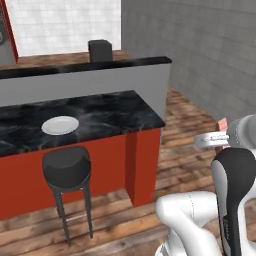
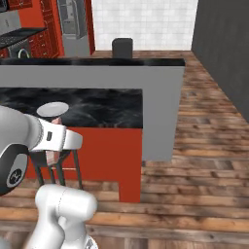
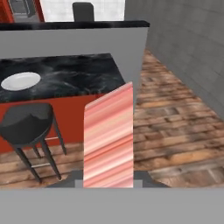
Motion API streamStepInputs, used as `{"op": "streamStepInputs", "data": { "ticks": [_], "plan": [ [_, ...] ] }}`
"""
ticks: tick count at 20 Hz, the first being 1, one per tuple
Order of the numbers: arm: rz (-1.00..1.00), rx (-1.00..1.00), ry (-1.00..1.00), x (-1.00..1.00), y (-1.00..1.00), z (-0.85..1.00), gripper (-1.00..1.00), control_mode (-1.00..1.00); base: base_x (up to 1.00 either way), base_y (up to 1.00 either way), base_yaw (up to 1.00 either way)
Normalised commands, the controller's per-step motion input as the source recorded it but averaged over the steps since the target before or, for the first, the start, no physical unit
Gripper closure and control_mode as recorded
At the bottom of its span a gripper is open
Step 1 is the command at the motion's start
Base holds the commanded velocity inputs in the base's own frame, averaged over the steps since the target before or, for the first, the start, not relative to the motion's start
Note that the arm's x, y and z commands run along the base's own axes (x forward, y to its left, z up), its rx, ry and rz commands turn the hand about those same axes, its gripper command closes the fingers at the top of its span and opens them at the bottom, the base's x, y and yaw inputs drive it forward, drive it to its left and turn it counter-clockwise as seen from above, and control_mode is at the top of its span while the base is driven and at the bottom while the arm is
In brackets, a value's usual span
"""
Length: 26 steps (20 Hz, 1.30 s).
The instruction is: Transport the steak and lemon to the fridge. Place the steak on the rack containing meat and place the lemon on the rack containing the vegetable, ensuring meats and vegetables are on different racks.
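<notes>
My gripper [image 3: 108, 181] is shut on the steak [image 3: 108, 135], a flat pink-red striped slab that stands on edge between the jaws. In the left base view a pink corner of the steak [image 1: 222, 123] sticks up above the gripper [image 1: 216, 141] at the right edge, over the wooden floor. From the right base view the steak [image 2: 51, 156] hangs below the hand, with the gripper [image 2: 53, 151] in front of the red island. The fridge is in view at the top left of the right base view; the lemon, the fridge racks and the vegetable are out of view.
A black marble island [image 1: 100, 115] with a red base carries a white plate [image 1: 60, 125]. A black stool [image 1: 66, 170] stands before it. Behind is a grey partition [image 1: 100, 82] with a dark box [image 1: 100, 50]. Wooden floor [image 1: 190, 130] runs along a grey wall on the right.
</notes>
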Motion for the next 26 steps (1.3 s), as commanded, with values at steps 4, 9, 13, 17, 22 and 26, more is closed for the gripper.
{"op": "streamStepInputs", "data": {
  "ticks": [4,9,13,17,22,26],
  "plan": [
    [0.0,0.0,0.0,0.0,0.0,0.0,1.0,1.0,0.14,-1.0,0.0],
    [0.0,0.0,0.0,0.0,0.0,0.0,1.0,1.0,0.19,-1.0,0.0],
    [0.0,0.0,0.0,0.0,0.0,0.0,1.0,1.0,0.27,-1.0,0.0],
    [0.0,0.0,0.0,0.0,0.0,0.0,1.0,1.0,0.35,-1.0,0.0],
    [0.0,0.0,0.0,0.0,0.0,0.0,1.0,1.0,0.74,-1.0,0.0],
    [0.0,0.0,0.0,0.0,0.0,0.0,1.0,1.0,1.0,-1.0,0.06]
  ]
}}
